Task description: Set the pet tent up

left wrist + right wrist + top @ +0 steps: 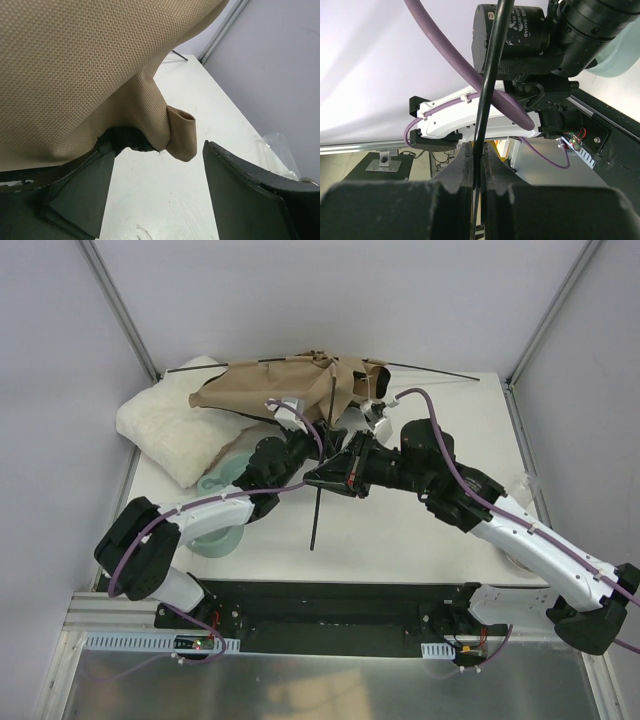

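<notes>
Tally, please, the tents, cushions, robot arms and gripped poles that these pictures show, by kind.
Tent: 1
Cushion: 1
Robot arms: 2, the left arm and the right arm
Pole held in the right gripper: 1
Total: 5

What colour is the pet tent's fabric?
The pet tent's fabric is tan, shown best in the left wrist view.
</notes>
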{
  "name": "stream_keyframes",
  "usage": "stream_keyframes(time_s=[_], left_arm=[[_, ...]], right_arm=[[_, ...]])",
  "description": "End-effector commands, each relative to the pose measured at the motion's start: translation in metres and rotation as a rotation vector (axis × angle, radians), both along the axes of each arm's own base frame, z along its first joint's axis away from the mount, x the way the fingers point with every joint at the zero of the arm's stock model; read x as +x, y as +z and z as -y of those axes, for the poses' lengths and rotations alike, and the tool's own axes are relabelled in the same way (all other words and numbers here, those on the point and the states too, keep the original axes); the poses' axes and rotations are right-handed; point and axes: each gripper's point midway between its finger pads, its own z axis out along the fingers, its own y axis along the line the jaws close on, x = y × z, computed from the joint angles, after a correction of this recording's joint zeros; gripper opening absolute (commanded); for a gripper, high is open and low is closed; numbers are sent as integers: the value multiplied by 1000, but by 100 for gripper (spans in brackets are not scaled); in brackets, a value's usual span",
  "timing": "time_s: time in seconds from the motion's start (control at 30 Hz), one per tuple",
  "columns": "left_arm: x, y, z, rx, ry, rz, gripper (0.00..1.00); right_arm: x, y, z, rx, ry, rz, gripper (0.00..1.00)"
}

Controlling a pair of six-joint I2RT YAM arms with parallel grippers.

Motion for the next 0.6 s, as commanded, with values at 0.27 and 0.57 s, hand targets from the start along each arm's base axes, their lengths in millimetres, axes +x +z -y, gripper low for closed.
stream_keyframes(time_s=[0.27, 0.57], left_arm=[[17, 17, -2, 0, 84, 29, 33], [16, 16, -10, 18, 113, 32, 9]], right_arm=[[2, 21, -2, 72, 0, 61, 0], [2, 17, -1, 65, 0, 63, 0]])
